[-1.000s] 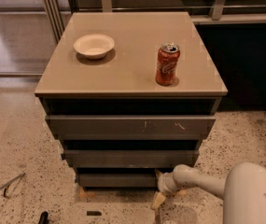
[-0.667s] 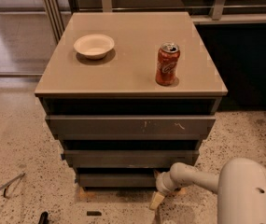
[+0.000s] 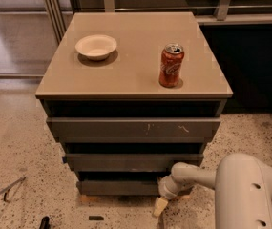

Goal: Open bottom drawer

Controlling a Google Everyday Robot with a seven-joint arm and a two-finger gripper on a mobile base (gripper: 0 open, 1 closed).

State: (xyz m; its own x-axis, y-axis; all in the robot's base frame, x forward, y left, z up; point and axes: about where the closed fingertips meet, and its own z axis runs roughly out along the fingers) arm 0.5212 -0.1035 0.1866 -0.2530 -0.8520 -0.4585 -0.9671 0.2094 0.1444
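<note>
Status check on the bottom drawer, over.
Gripper low by the floor, at the right end of the bottom drawer. Drawer looks slightly open. Can and bowl up top, out of the way.

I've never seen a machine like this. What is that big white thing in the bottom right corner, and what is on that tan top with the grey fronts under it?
The big white shape is the robot's arm, reaching in from the lower right. At its tip is the hand, low above the speckled floor, by the right end of the bottom drawer. That drawer is the lowest of three plain dark grey fronts, and opening it is the robot's job. I see nothing held in the hand. There is only one picture, looking down on the cabinet from in front. Where the camera is mounted is not known. On the tan cabinet top sit a small white bowl towards the picture's left and an upright red soda can towards its right, well apart.
</note>
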